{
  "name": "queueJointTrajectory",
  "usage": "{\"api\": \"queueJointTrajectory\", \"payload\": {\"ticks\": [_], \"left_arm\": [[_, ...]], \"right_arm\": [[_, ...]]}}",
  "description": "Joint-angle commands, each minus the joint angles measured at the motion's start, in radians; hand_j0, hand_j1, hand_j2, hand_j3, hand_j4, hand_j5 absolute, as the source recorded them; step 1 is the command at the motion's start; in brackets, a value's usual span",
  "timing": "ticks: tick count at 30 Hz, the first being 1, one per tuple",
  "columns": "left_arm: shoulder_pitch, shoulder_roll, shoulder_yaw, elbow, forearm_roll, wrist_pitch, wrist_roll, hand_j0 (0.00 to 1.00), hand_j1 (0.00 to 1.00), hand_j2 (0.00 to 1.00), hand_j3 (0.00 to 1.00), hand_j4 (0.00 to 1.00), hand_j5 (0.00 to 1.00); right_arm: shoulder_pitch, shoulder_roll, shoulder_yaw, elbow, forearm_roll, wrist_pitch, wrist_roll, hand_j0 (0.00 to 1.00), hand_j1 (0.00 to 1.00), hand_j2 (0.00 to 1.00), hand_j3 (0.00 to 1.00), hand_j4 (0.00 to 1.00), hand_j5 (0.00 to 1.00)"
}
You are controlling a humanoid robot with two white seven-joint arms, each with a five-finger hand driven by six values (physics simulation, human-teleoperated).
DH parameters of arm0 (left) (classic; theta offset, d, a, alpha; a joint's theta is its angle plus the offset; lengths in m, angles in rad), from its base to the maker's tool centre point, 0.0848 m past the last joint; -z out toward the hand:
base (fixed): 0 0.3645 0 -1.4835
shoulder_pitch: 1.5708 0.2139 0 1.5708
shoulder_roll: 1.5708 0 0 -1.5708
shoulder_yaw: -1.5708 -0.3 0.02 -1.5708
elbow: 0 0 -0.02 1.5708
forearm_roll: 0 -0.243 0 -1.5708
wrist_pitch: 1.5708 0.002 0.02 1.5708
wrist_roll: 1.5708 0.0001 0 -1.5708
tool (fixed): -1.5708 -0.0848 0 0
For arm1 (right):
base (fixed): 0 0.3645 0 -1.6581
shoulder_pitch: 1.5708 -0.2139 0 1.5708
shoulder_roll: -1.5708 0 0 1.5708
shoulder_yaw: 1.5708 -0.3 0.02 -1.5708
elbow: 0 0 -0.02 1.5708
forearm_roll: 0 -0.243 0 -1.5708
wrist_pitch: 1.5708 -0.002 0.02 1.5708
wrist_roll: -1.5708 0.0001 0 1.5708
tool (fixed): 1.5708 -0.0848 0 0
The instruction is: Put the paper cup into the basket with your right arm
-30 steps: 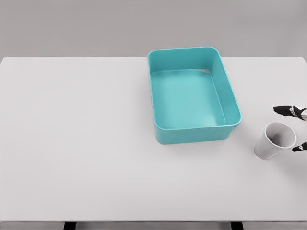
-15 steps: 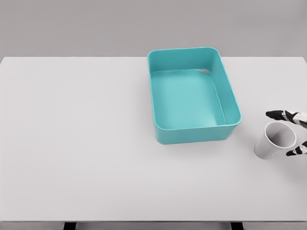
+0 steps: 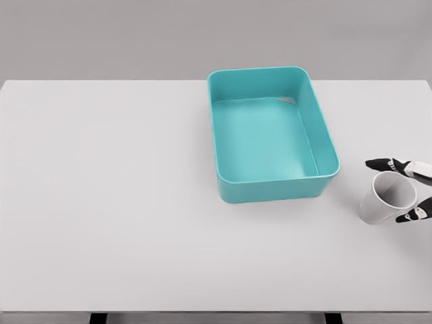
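Desk [image 3: 121,223] surface fills the near part of the view, white and bare on the left. Toward the right edge, the paper cup [image 3: 385,198] stands upright on the desk, its open mouth turned up. The right hand [image 3: 413,191] enters from the right edge, and its black-and-white fingers show: one finger [image 3: 382,163] reaches over the far side of the cup's rim, another [image 3: 412,216] lies at the near side. They are spread around the rim, bracketing it, and whether they already touch the cup cannot be told. The left arm is out of sight.

Farther back and to the left stands the teal basket [image 3: 327,144], open and with nothing in it, its near right corner close to the cup but apart from it.

The step in hand looks like the grasp. Next the fingers would need to close on the cup's wall gently enough not to crush it, then lift it clear of the basket's wall before moving left.
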Motion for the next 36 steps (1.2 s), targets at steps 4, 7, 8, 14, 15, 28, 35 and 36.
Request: {"api": "queueJointTrajectory", "payload": {"ticks": [4,7,8,14,15,28,35,36], "left_arm": [[0.000,0.000,0.000,0.000,0.000,0.000,0.000,1.00,1.00,1.00,1.00,1.00,1.00],[0.000,0.000,0.000,0.000,0.000,0.000,0.000,1.00,1.00,1.00,1.00,1.00,1.00],[0.000,0.000,0.000,0.000,0.000,0.000,0.000,1.00,1.00,1.00,1.00,1.00,1.00],[0.000,0.000,0.000,0.000,0.000,0.000,0.000,1.00,1.00,1.00,1.00,1.00,1.00],[0.000,0.000,0.000,0.000,0.000,0.000,0.000,1.00,1.00,1.00,1.00,1.00,1.00],[0.000,0.000,0.000,0.000,0.000,0.000,0.000,1.00,1.00,1.00,1.00,1.00,1.00],[0.000,0.000,0.000,0.000,0.000,0.000,0.000,1.00,1.00,1.00,1.00,1.00,1.00],[0.000,0.000,0.000,0.000,0.000,0.000,0.000,1.00,1.00,1.00,1.00,1.00,1.00]], "right_arm": [[0.000,-0.001,-0.001,-0.007,-0.008,0.002,0.000,1.00,1.00,1.00,1.00,1.00,1.00],[0.000,-0.001,-0.001,-0.007,-0.008,0.002,0.000,1.00,1.00,1.00,1.00,1.00,1.00],[0.000,-0.001,-0.001,-0.007,-0.008,0.002,0.000,1.00,1.00,1.00,1.00,1.00,1.00],[0.000,-0.001,-0.001,-0.023,-0.008,0.002,0.000,1.00,1.00,1.00,1.00,1.00,1.00],[0.000,-0.001,-0.001,-0.025,-0.008,0.002,0.000,1.00,1.00,1.00,1.00,1.00,1.00],[0.000,0.000,0.004,-0.045,-0.008,0.002,0.000,1.00,1.00,1.00,1.00,1.00,1.00],[0.000,-0.001,0.002,-0.045,-0.008,0.002,0.000,0.78,0.78,0.78,0.78,0.78,0.78],[0.000,-0.001,0.002,-0.045,-0.008,0.002,0.000,0.76,0.76,0.76,0.76,0.76,0.76]]}}
